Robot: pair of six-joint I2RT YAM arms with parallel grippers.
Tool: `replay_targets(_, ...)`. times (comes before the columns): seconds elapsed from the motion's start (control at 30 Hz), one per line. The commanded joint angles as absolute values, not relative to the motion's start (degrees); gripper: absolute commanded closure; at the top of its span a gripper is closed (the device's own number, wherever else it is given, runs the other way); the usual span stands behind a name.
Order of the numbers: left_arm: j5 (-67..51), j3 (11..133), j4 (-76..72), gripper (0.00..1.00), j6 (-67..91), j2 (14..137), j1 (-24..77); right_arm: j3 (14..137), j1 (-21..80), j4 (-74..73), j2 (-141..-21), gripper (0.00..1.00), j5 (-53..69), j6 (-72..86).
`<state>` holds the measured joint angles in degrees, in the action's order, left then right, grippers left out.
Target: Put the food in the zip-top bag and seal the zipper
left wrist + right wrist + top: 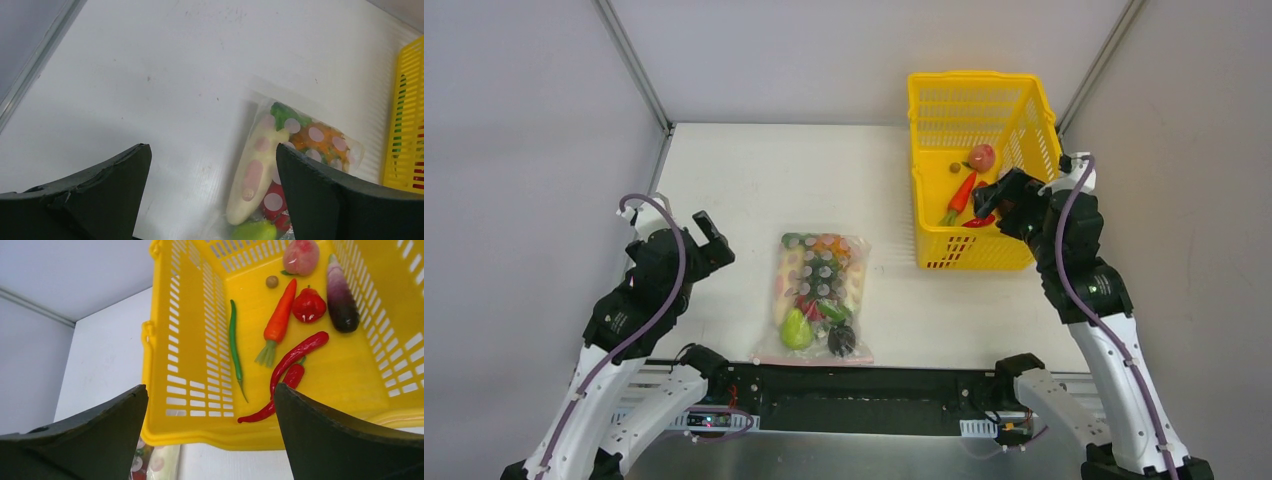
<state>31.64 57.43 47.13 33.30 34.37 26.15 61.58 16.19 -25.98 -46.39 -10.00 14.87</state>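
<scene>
Nearest, just beyond the arm bases, the zip-top bag [822,297] is laid flat on the white table [754,170], roughly at the middle of the near edge. Its pink zipper [814,358] is turned toward the bases; whether it is sealed cannot be told. Food is seen inside the bag: a green piece [795,330] and a dark piece [841,341] at the zipper end, with a white radish [255,170], a red piece [272,200] and orange pieces [325,142] packed further in behind the pale dots.

To the left of the bag, and apart from it, the left gripper [709,240] is held above the table with its jaws spread wide and nothing between them; in its wrist view the far end of the bag is seen beside the right-hand finger [330,200].

Further back on the right, a yellow slotted basket [954,250] is placed well apart from the bag. More toy food is spread on its floor: a carrot [280,315], a red bell pepper [308,305], an eggplant [341,300], a peach [301,256], a thin green pod [235,345], two red chillies [295,360] and a small brown ball [272,281]. Over the basket's near side the right gripper [996,197] is held, fully spread and empty, with no piece touched by its fingers [340,435].
</scene>
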Motion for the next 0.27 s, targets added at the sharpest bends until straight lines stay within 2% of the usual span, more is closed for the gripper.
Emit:
replay_targets(0.0, 36.5, 60.2, 49.9, 0.01, 32.3, 34.2, 25.9, 58.9, 15.9, -24.5, -43.4, 0.00, -3.6, 16.4)
replay_targets(0.23, 37.5, 60.2, 49.8, 0.01, 31.5, 33.9, 25.8, 56.6, 15.9, -23.5, -41.2, 0.00, -5.7, 17.8)
